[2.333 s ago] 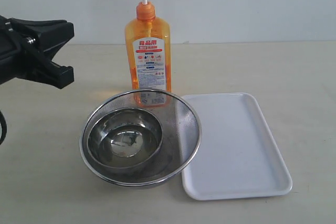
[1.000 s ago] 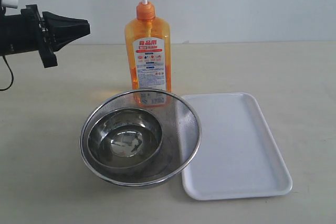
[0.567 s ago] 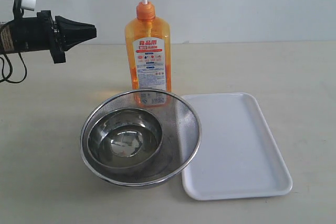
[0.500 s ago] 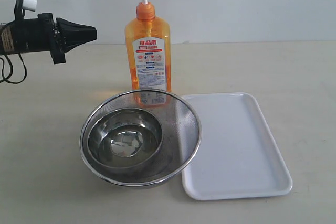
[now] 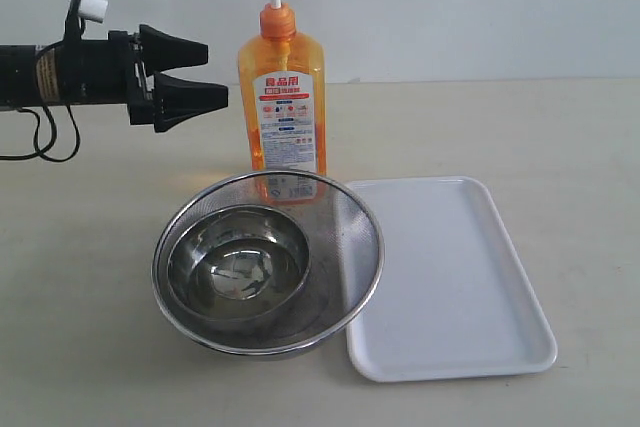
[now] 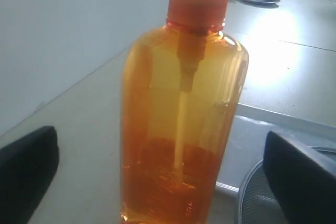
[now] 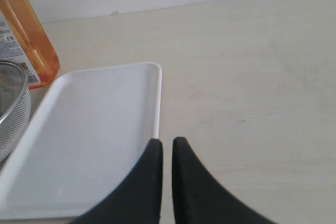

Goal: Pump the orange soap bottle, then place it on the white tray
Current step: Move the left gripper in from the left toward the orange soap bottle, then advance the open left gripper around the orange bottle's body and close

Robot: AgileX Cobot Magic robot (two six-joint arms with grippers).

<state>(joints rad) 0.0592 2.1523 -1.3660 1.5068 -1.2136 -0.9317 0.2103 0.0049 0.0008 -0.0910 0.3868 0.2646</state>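
We see the orange soap bottle (image 5: 282,97) upright on the bench (image 5: 560,137), long axis vertical, spout pointing toward the exterior view's right. It stands behind the steel bowls (image 5: 268,262), off the white tray (image 5: 450,277). The left jaws gape wide just beside it, gripping nothing. The right jaws are closed and empty.

Orange soap bottle (image 5: 281,52), front label (image 5: 286,119), white with red: large red characters "食品用" at its top; red band and fine print beneath too small to read
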